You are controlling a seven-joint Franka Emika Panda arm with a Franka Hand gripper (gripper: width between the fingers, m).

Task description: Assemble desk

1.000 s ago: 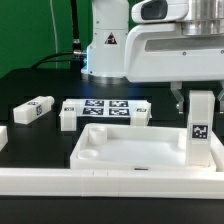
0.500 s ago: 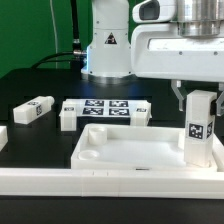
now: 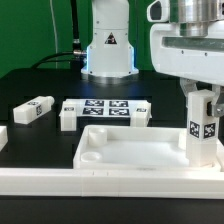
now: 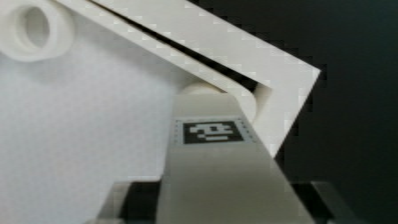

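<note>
1. One Panda arm: base [image 3: 108, 50] stands at the worktop's [image 3: 45, 140] far edge. Its wrist and gripper [image 3: 203, 96] hang over the worktop's near corner on the ext. view's right.
2. Gripper: claw pinches the held leg [image 3: 203, 112] near its upper end, w/ one finger per side. Wrist view shows the grey fingers [image 4: 128, 203] flanking the same leg [image 4: 217, 165].
3. Held leg: upright, w/ its tag [image 3: 206, 129] facing the ext. camera. Its lower end sits inside the desk top [image 3: 135, 150], in the near corner on the ext. view's right, close against the raised rim. Cannot tell whether it is seated in a socket.
4. Desk top: lies flat, rim up, along the worktop's near edge, just behind the rail [image 3: 60, 182]. A round corner socket [image 4: 36, 35] shows bare in the wrist view.
5. Loose leg [image 3: 33, 110]: lies on its side toward the worktop's edge on the ext. view's left, well apart from the desk top.
6. Second loose leg [image 3: 68, 116]: just beside the marker board's [image 3: 105, 108] end on the ext. view's left.
7. Marker board: flat at mid-worktop, between arm base and desk top.
8. Rail: long white strip along the worktop's near edge, in front of the desk top.
</note>
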